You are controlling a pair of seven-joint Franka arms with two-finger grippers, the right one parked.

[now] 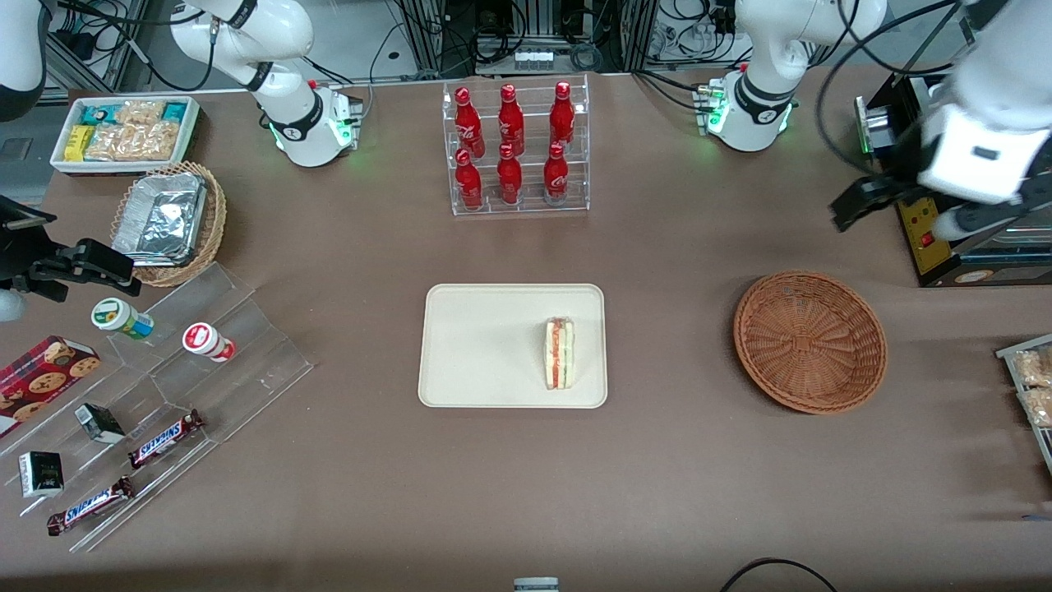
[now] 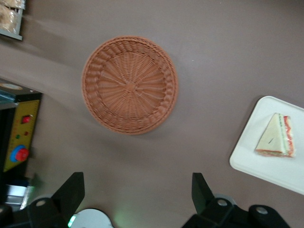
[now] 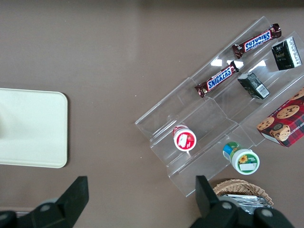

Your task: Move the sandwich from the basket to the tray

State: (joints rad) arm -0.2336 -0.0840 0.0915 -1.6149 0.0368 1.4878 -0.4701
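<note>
Sandwich (image 1: 560, 353), a small triangular wedge of pale white bread with a red-orange and green filling stripe, lies on the flat cream rectangular plastic tray (image 1: 477, 345), toward the edge nearest the round reddish-brown woven wicker basket (image 1: 809, 341), which holds nothing. The gripper (image 1: 859, 205) hangs high above the brown worktop (image 1: 657, 477), farther from the front camera than the basket, fingers (image 2: 71, 192) spread wide and holding nothing. The wedge looks light and soft, easily crushed; a gentle hold across the bread faces would suit. Its underside is hidden.

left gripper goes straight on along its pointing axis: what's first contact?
Probably bare table. The gripper, open and raised, points down at tabletop beside the basket; the depth is unclear. The sandwich sits on the tray, well off that line.
</note>
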